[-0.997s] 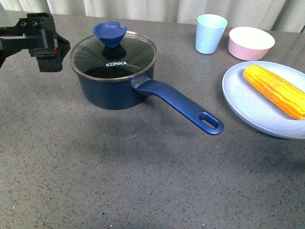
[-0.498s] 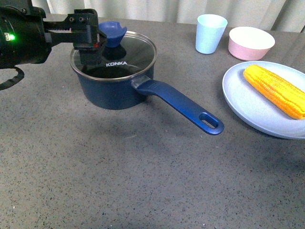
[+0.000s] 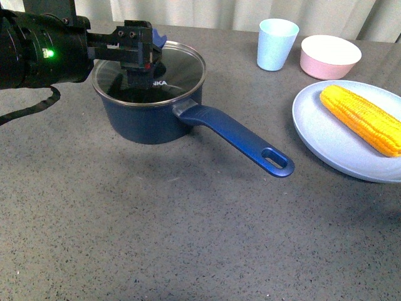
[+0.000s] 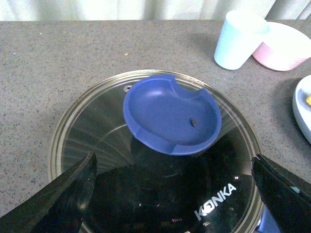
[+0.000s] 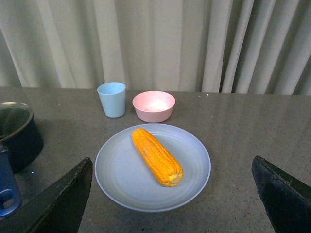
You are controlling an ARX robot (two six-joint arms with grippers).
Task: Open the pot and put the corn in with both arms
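Dark speckled worktop (image 3: 188,238), front view. From the far-left corner the black L arm (image 3: 37,56), green light lit, is extended over the pot (image 3: 147,119), stood near the far edge, left of centre. The glass lid (image 3: 185,69) is seated on the pot; opening not yet done. L jaws are held apart, one each side of the blue knob (image 4: 170,116), w/ clear gaps; nothing gripped. The pot's long handle (image 3: 241,141) is pointed toward the near-right corner. Further right, by the far edge, a pale blue cup (image 3: 277,44) & a pink bowl (image 3: 330,56) are set side by side. At the right edge the corn (image 3: 362,119) is laid on a pale blue plate (image 3: 332,144), well apart from the pot. R jaws, shown in the R wrist view only, are spread wide & empty, aimed at the plate.

Step in hand, as judged: lid pickup. The knob is flared like a small dish, so a grip on its wide rim could slip; jaws should be centred & lowered first, then closed low on the knob. Lid is best raised straight up, kept level, & carried toward the left edge, so the pot mouth is left free for the corn.
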